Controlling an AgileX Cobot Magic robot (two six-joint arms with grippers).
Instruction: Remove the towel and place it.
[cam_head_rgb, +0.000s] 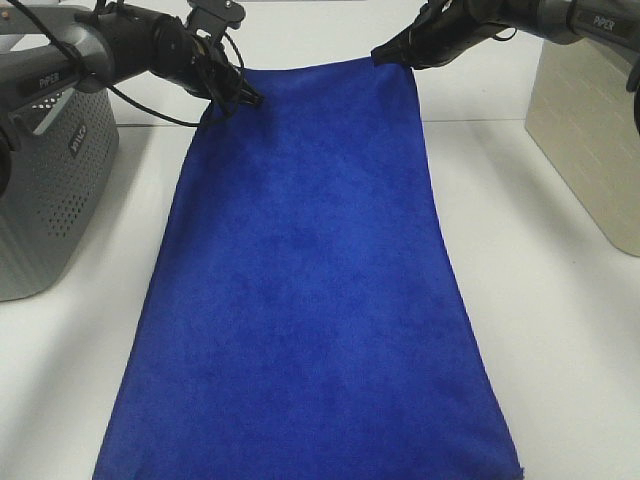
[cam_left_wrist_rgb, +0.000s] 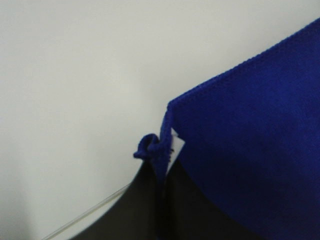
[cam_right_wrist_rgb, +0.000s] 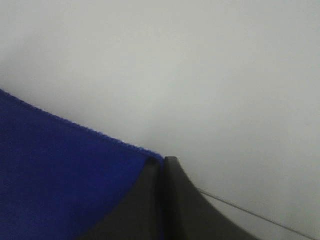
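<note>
The large royal-blue microfibre towel (cam_head_rgb: 310, 290) is being stretched wide for flat placing. Its far corners are being pinched tight by the left gripper (cam_head_rgb: 248, 98) and right gripper (cam_head_rgb: 384, 56).

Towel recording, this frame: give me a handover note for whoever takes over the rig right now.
Left gripper: shut on the far left corner of the towel, beside its white tag.
Right gripper: shut on the far right corner.
Towel: out of the grey basket, which stands to its left; stretched wide between both arms, running toward the camera.
Done: removal.
Left: probably lay it down and release both corners.
</note>
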